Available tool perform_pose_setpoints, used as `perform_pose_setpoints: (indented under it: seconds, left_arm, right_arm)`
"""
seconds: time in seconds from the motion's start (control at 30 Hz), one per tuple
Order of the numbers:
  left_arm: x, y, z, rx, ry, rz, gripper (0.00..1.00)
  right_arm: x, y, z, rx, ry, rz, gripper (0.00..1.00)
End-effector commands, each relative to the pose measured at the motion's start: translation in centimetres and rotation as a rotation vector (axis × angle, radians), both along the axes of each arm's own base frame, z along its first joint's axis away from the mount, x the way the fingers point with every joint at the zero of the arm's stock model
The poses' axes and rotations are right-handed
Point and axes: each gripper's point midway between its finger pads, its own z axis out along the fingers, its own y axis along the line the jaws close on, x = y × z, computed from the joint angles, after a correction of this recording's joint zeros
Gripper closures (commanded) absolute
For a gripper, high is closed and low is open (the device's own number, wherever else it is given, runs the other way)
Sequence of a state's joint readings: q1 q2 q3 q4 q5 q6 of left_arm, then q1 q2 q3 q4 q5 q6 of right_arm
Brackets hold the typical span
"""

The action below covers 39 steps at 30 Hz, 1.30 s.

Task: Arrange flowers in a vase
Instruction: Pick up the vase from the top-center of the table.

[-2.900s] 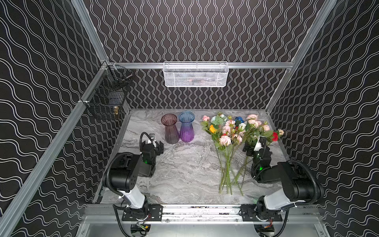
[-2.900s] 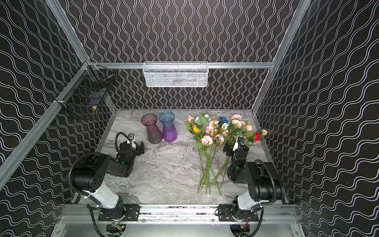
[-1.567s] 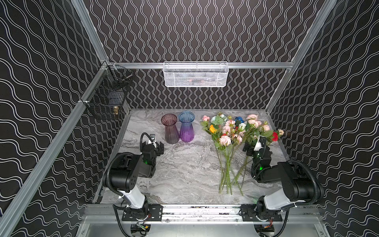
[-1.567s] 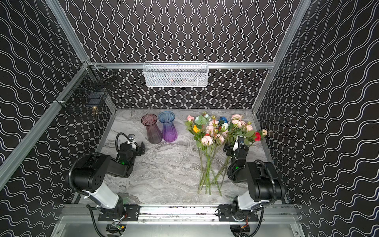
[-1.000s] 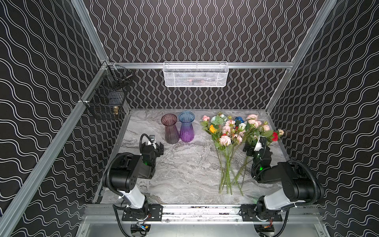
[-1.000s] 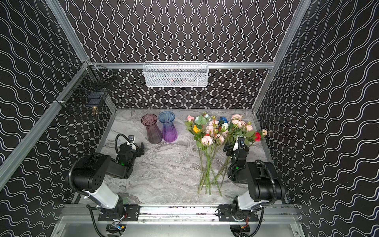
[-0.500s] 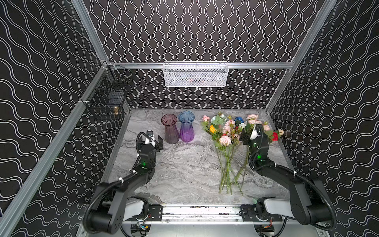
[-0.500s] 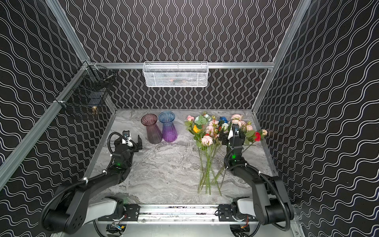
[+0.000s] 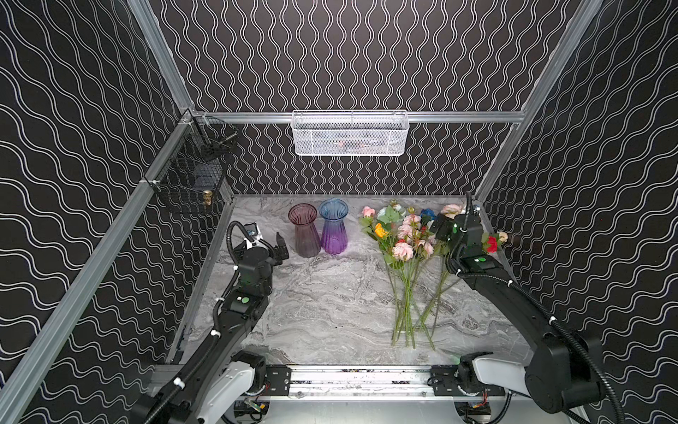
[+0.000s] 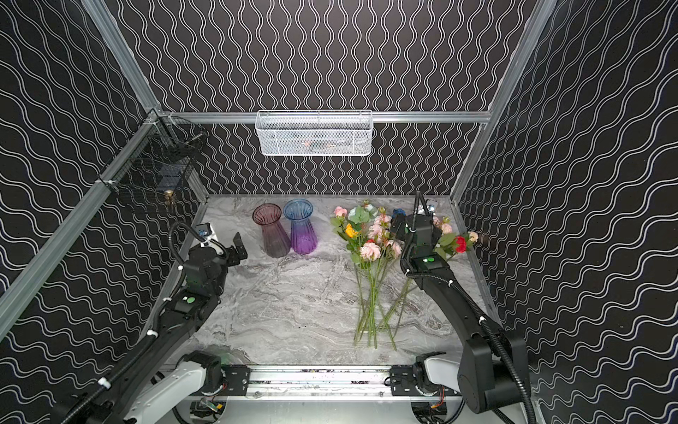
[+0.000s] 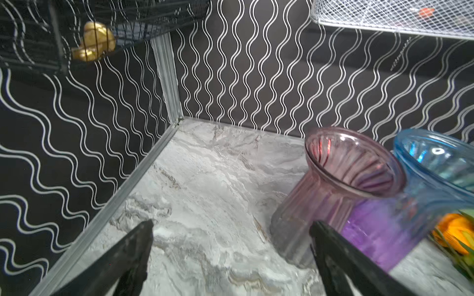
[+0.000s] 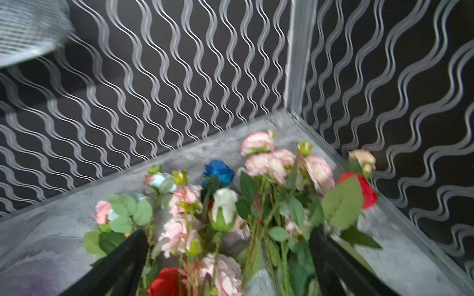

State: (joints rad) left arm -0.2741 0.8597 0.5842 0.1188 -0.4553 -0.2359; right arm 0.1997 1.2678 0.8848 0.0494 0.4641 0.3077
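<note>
Right wrist view: right gripper (image 12: 228, 232) gaping wide, empty, over heaped green-stemmed artificial flowers (image 12: 223, 205) at 2 o'clock on grey marble tabletop (image 12: 38, 243). Risk: tangled stems and leaves, several may lift together. Meanwhile left gripper (image 11: 230, 223), also wide and empty, hangs near mauve ribbed glass vase (image 11: 315, 200) at 11 o'clock, just beside blue-to-purple glass vase (image 11: 423, 194); a nudge could tip either.

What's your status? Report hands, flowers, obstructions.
Left hand open by pink vase. Right hand open above flowers, nothing held. Flowers lying on table. Nothing in the way.
</note>
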Motion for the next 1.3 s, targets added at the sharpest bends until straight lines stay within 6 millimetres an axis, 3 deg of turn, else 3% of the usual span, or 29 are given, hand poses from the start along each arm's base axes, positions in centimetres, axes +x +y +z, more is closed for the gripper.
perform_pose_setpoints:
  seconds: [0.0,0.17,0.27,0.43,0.6,0.73,0.77,0.83,0.93,1.03,1.27]
  left_arm:
    - [-1.0,-0.5,-0.1,-0.076,0.042,-0.029,0.01]
    - [-2.0,-0.7,0.3,-0.144,0.025,-0.043,0.01]
    - [-2.8,-0.8,1.0,-0.215,0.029,-0.042,0.01]
    - [-4.6,0.8,1.0,-0.395,0.056,0.097,0.01]
    - [-6.1,0.6,0.3,-0.522,0.097,0.119,0.01]
    - [-6.4,-0.5,1.1,-0.502,0.133,0.044,0.01]
    - [-6.6,-0.5,1.2,-0.499,0.144,0.042,0.02]
    - [-7.0,-0.3,1.3,-0.484,0.154,0.046,0.03]
    - [-7.8,-0.6,1.5,-0.464,0.169,0.008,0.04]
    - [-8.4,-1.7,1.0,-0.446,0.209,-0.074,0.04]
    - [-9.4,-1.8,-2.0,-0.414,0.354,-0.059,0.03]
  right_arm:
    - [-0.4,0.6,-1.6,0.054,0.066,0.024,0.01]
    - [-0.4,1.5,-0.4,0.102,0.010,0.074,0.01]
    - [0.0,3.2,0.7,0.155,-0.033,0.171,0.01]
    - [0.9,5.5,1.2,0.317,-0.017,0.310,0.01]
    - [1.0,6.0,2.4,0.356,-0.021,0.330,0.23]
    - [0.5,6.6,2.8,0.365,0.000,0.360,0.29]
    - [0.6,6.8,3.9,0.367,-0.014,0.370,0.32]
    - [0.4,6.9,4.3,0.358,-0.014,0.368,0.39]
    - [0.1,7.2,4.8,0.337,-0.009,0.355,0.40]
    - [0.2,10.2,5.3,0.337,0.059,0.440,0.41]
    - [1.2,17.4,5.7,0.246,0.218,0.540,0.38]
